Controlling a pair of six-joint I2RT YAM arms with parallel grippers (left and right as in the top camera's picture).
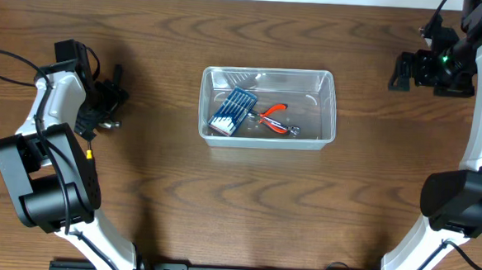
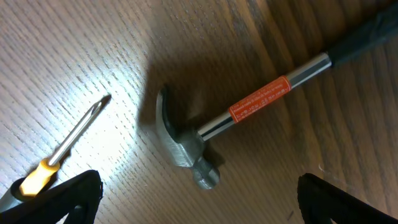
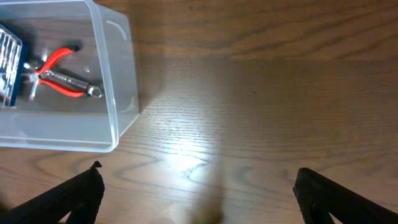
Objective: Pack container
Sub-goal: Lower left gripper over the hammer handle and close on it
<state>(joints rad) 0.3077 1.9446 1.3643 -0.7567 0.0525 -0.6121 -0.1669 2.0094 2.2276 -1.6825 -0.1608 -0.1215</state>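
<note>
The clear plastic container [image 1: 267, 106] sits at the table's middle. It holds a small blue case of screwdriver bits [image 1: 231, 111] and red-handled pliers [image 1: 276, 119]; the pliers also show in the right wrist view [image 3: 59, 73], inside the container [image 3: 118, 93]. My left gripper [image 1: 110, 103] is open at the far left, above a hammer [image 2: 205, 134] with a steel head, orange label and black grip, and a yellow-handled screwdriver [image 2: 65, 146]. Both lie on the wood. My right gripper [image 1: 401, 73] is open and empty at the far right, well apart from the container.
The wooden table [image 1: 245, 210] runs to the arm bases at the front edge. A black cable [image 1: 5, 56] trails by the left arm. Bare wood [image 3: 249, 124] lies under the right gripper.
</note>
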